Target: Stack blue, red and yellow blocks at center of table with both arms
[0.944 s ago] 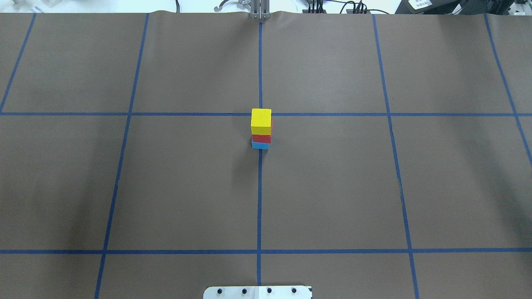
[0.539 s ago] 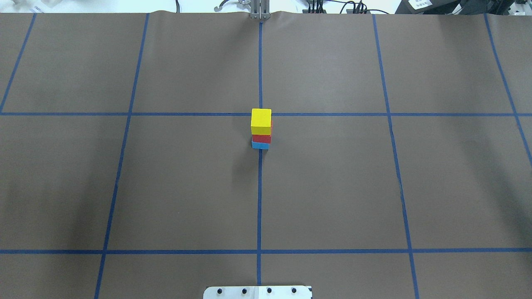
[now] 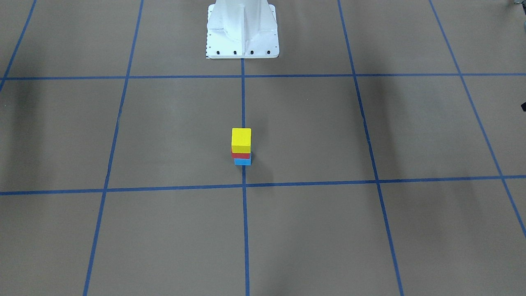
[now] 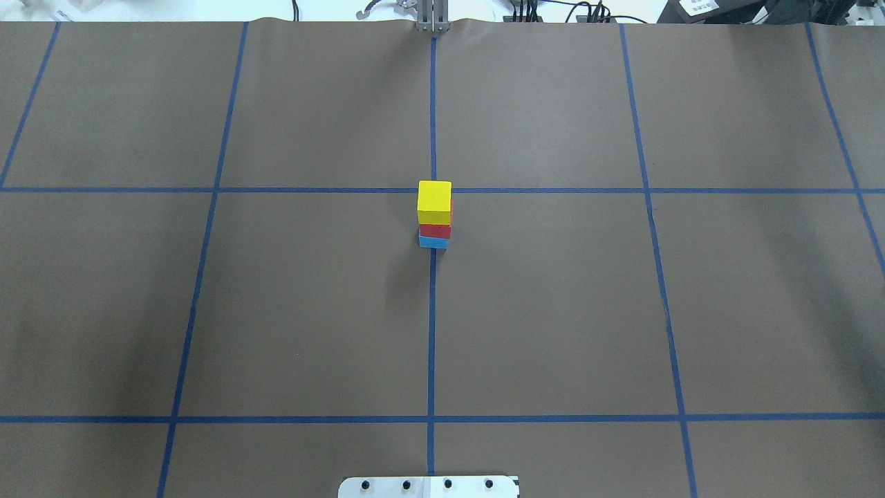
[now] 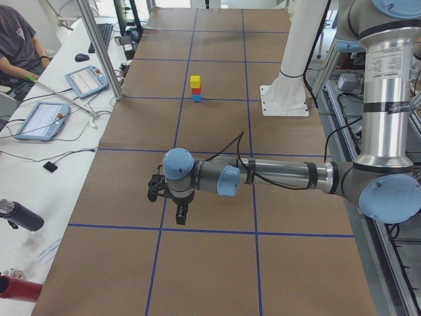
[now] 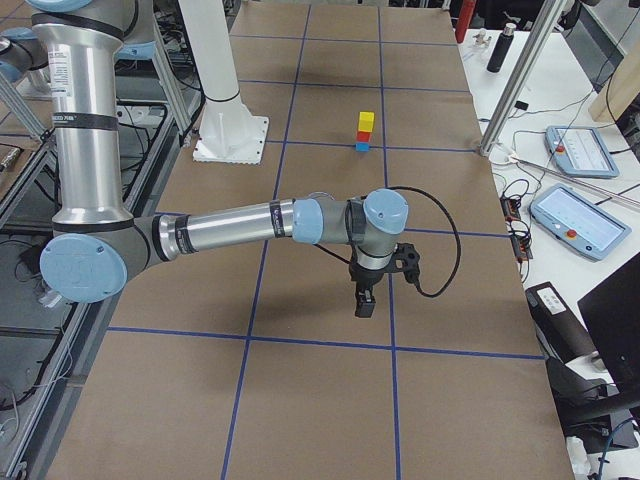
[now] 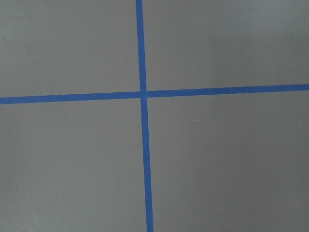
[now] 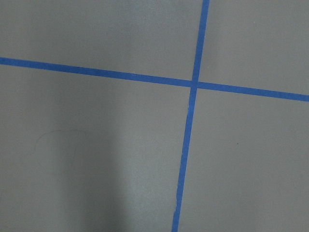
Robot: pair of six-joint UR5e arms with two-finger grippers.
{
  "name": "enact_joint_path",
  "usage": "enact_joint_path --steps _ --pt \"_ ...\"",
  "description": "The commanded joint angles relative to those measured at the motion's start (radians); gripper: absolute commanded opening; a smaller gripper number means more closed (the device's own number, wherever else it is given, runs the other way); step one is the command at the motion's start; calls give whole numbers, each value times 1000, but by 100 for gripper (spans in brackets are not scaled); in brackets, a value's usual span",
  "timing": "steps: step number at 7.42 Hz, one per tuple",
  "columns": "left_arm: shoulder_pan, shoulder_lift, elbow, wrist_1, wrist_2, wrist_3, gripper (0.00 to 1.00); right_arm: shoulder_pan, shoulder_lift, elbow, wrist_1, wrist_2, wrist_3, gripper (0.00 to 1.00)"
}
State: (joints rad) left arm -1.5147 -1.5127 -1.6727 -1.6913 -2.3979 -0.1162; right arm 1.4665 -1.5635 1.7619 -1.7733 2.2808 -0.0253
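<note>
Robotics lab, taped table (image 4: 553,311), teach pendants (image 5: 41,122)

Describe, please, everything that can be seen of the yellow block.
The yellow block is a small, bright yellow cube with a matte look and plain faces. It stands upright as the top of a three-block stack. It rests on the red block, which lies on the blue block. Its sides roughly line up with those below. The stack stands on the table, on the centre tape line near a crossing. Only the red block touches it.
</note>
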Motion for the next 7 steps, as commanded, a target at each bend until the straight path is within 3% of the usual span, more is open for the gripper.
enact_joint_path --steps 1,3,7 --pt "-22 5 -7 -1 6 1 100 0 -1 -7 0 3 2 100" --pt "-21 6 -9 -1 60 0 100 -2 -1 -7 0 6 5 100" --pt "-22 6 -9 -2 60 0 100 -2 -1 -9 2 0 4 100"
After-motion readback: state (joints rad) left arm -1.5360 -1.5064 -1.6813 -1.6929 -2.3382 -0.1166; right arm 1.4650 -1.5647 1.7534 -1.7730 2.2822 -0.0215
